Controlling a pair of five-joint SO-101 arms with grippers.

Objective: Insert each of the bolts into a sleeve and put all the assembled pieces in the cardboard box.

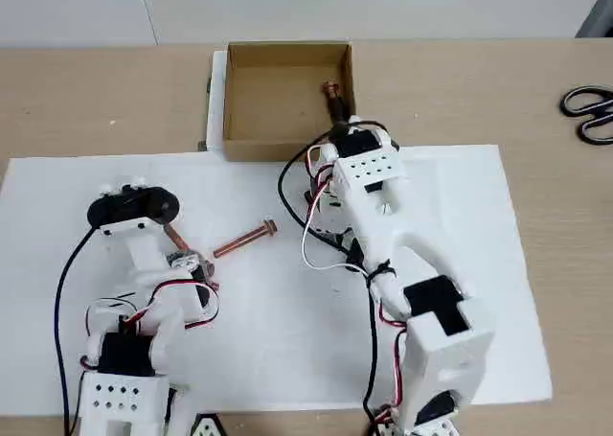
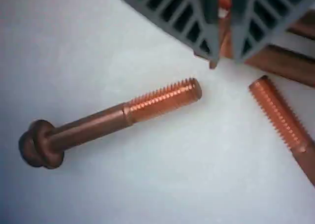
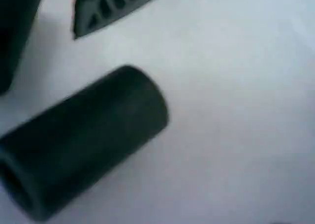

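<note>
**Entry: bolt-and-sleeve assembly, pick-up stage**

**Hazards, judged:**
- The left hand [image 2: 224,54] seems to pinch its held bolt [image 2: 225,39] on a narrow stretch of shank. Copper on ribbed plastic may pivot or slip out on lifting.
- A second bolt [image 2: 285,120] lies just beside the hand's tips, so any sideways drift could knock or drag it.
- The loose bolt [image 2: 113,118] is round and free on the white sheet [image 1: 460,263]. A nudge would roll it.
- The sleeve [image 3: 83,140] lies on its side and would roll the same way. With its bore level, bolt and sleeve must line up closely or the thread will catch on the rim.

**Left arm:** folded back on itself over the sheet's left half, with the hand low and close above the surface. The jaws stand almost together, with copper showing in the slit between them, so it reads as closed on a bolt.

**Right arm [image 1: 378,192]:** stretched forward toward the cardboard box [image 1: 287,150]. The right hand [image 3: 106,10] sits close above the sheet. How far it is open cannot be told, nor whether it holds anything.

**Task items:**
- The bolts cluster by the left hand. The loose one lies near it, toward the middle of the sheet.
- Another sleeve [image 3: 15,32] lies beside the first, both by the right hand.
- A copper piece [image 1: 330,93] is in the box by its right wall. Whether it carries a sleeve cannot be told.

**Other:** scissors [image 1: 589,110] lie at the surface's far right edge, well apart.
</note>
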